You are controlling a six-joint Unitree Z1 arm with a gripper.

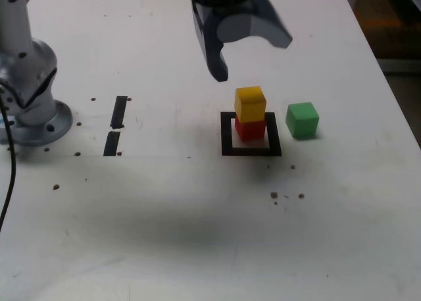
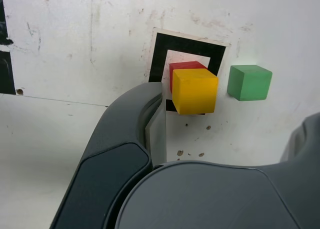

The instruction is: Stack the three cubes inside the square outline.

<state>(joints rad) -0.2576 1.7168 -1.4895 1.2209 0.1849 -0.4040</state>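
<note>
The yellow cube (image 1: 250,103) sits on top of the red cube (image 1: 250,129), and that pair stands inside the square outline (image 1: 227,137) of black tape. In the wrist view the yellow cube (image 2: 195,90) covers most of the red cube (image 2: 186,67) within the square outline (image 2: 161,51). The green cube (image 1: 302,119) (image 2: 249,82) rests on the table just outside the outline, on the exterior view's right. My gripper (image 1: 250,54) (image 2: 227,121) hangs roughly above the stack, open, with nothing between its jaws.
Two short black tape strips (image 1: 116,125) lie on the white table (image 1: 197,235) to the exterior view's left. The arm's grey base (image 1: 29,97) stands at the far left with a black cable (image 1: 8,183). The table's right edge runs near the green cube.
</note>
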